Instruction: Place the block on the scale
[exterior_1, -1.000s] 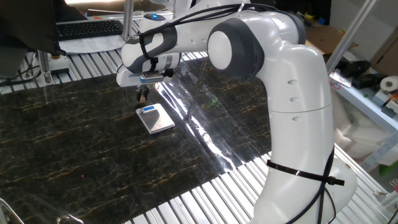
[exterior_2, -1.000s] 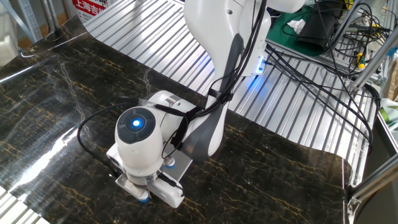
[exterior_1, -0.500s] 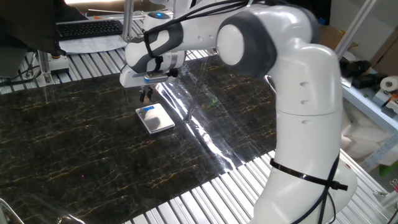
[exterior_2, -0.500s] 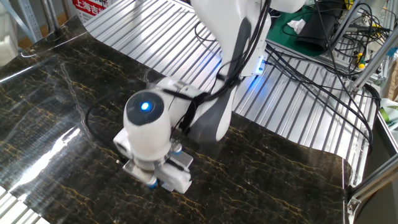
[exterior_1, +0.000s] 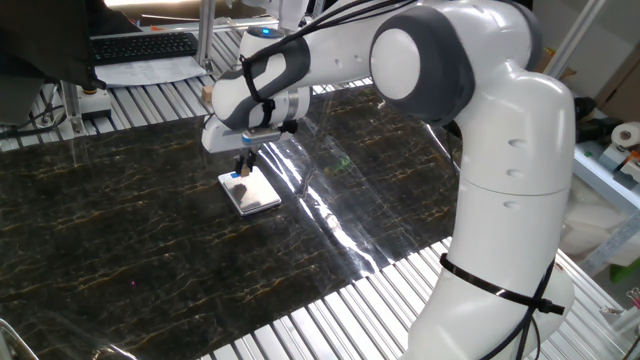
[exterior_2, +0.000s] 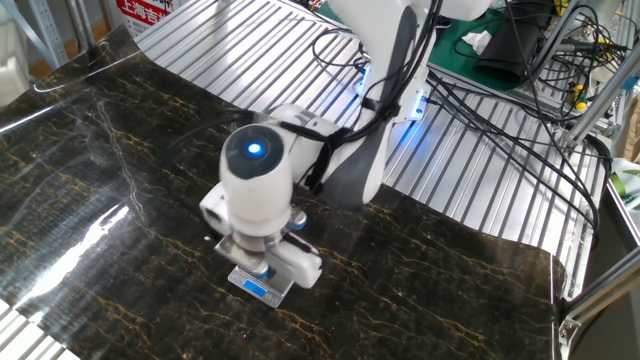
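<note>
One careful descent is what we want here: our hand (exterior_1: 243, 166) hangs just above the scale (exterior_1: 250, 192) on the desk (exterior_1: 120, 250), fingers apparently pinching the block (exterior_1: 240, 173), so lower squarely, then release.

Work surface: a ribbed metal table (exterior_1: 330, 320) overlaid with a dark marble-patterned mat (exterior_1: 120, 230). One silver-white digital scale (exterior_1: 255, 193) lies flat directly on the mat.
</note>
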